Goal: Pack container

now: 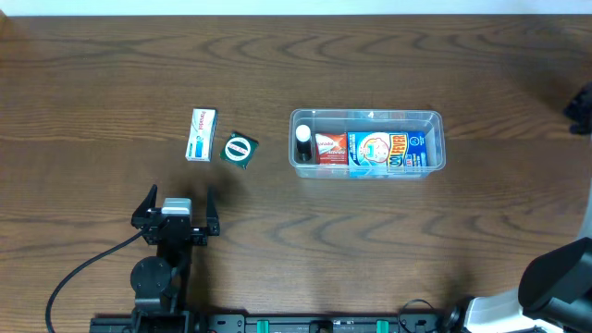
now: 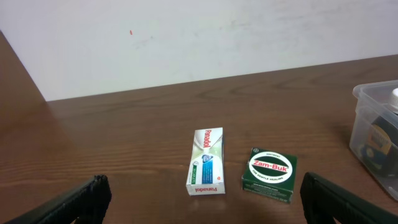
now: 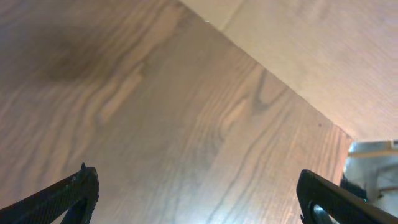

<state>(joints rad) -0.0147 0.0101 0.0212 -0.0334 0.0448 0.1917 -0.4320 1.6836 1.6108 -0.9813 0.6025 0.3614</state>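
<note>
Left gripper (image 1: 180, 196) and right gripper (image 3: 196, 180) both wide apart, empty; container (image 1: 440, 141) upright, mouth up, long axis left-to-right overhead.

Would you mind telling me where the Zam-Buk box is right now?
In the overhead view, the Zam-Buk box lies between the Panadol box on its left and the container on its right, just ahead of the left hand.
</note>
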